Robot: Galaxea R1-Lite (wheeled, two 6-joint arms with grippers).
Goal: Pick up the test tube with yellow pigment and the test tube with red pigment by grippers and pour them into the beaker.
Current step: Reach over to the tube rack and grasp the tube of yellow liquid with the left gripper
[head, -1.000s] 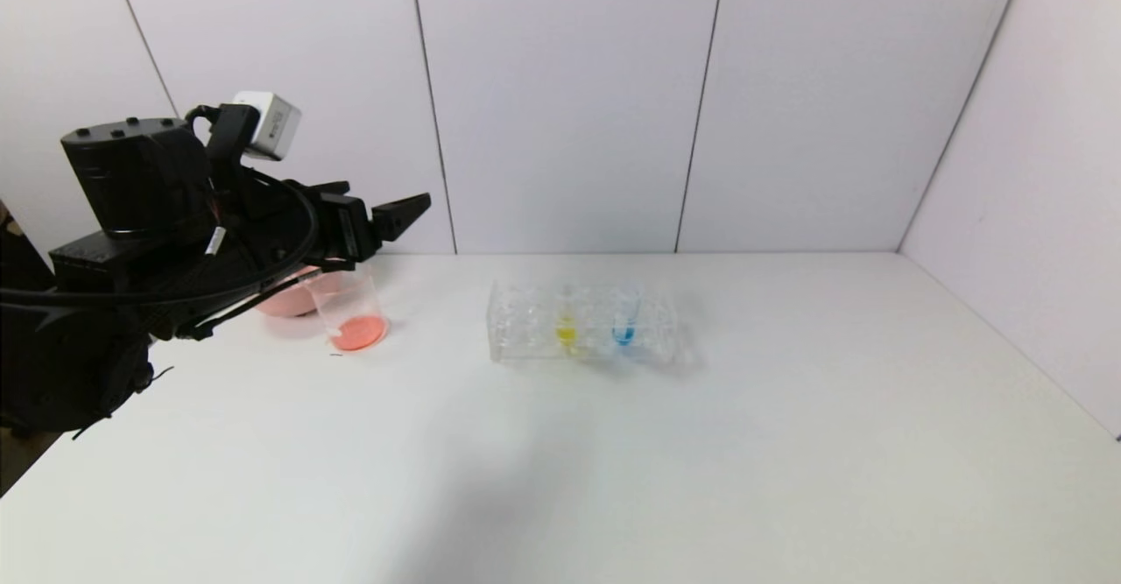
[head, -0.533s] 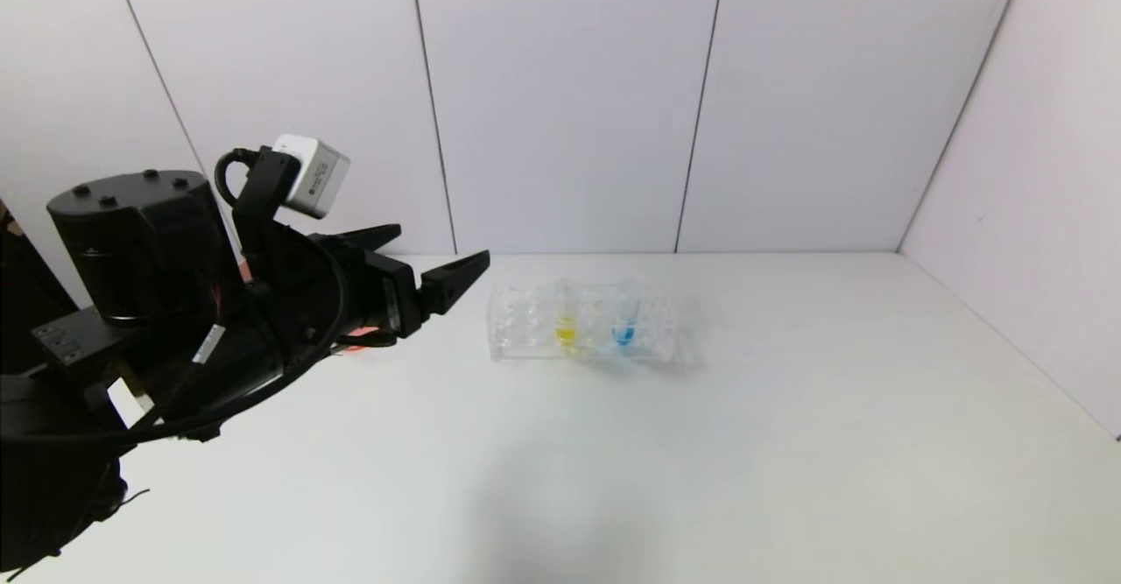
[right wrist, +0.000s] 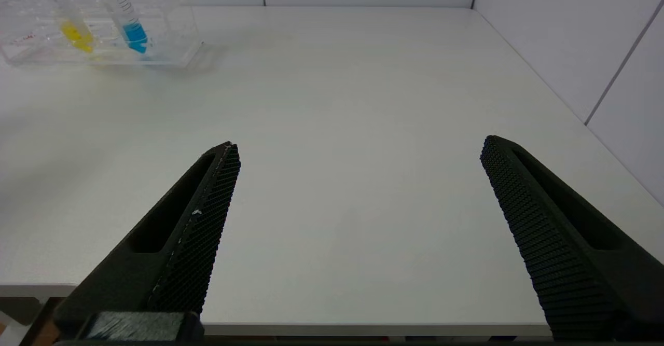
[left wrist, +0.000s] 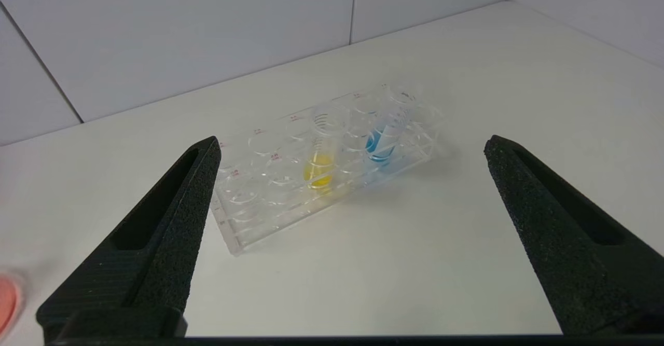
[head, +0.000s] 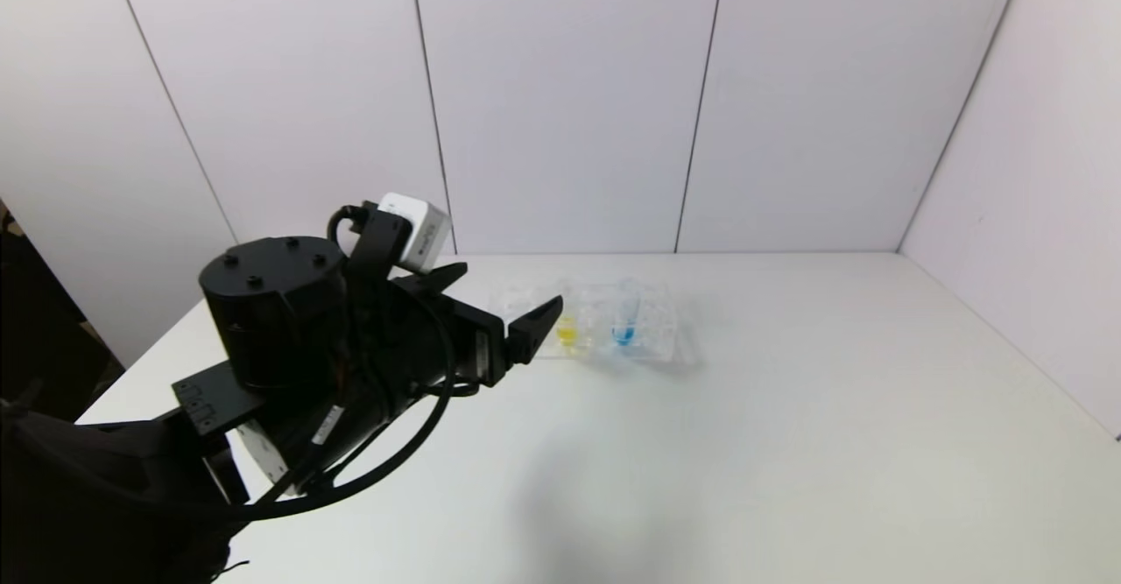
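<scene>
Head and both wrist cameras share the rack (head: 604, 326).

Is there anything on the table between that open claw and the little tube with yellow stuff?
Only bare table, then the clear rack's empty slots, in the left wrist view, before the left gripper meets the yellow tube.

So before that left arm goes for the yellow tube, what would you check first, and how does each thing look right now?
1. Left gripper open wide enough for a tube: ok, jaws spread, nothing between them.
2. Test tube with yellow pigment standing in the clear tube rack: ok, upright in its hole.
3. Right target lined up: ok, the yellow tube sits between the fingers in the left wrist view; the blue-bottomed tube is a separate hole over.
4. Path to the rack: ok, only bare white table ahead.
5. Beaker ready for pouring: cannot tell, hidden behind the arm in the head view.
6. Right gripper out of the way: ok, open near the table's front edge.
</scene>
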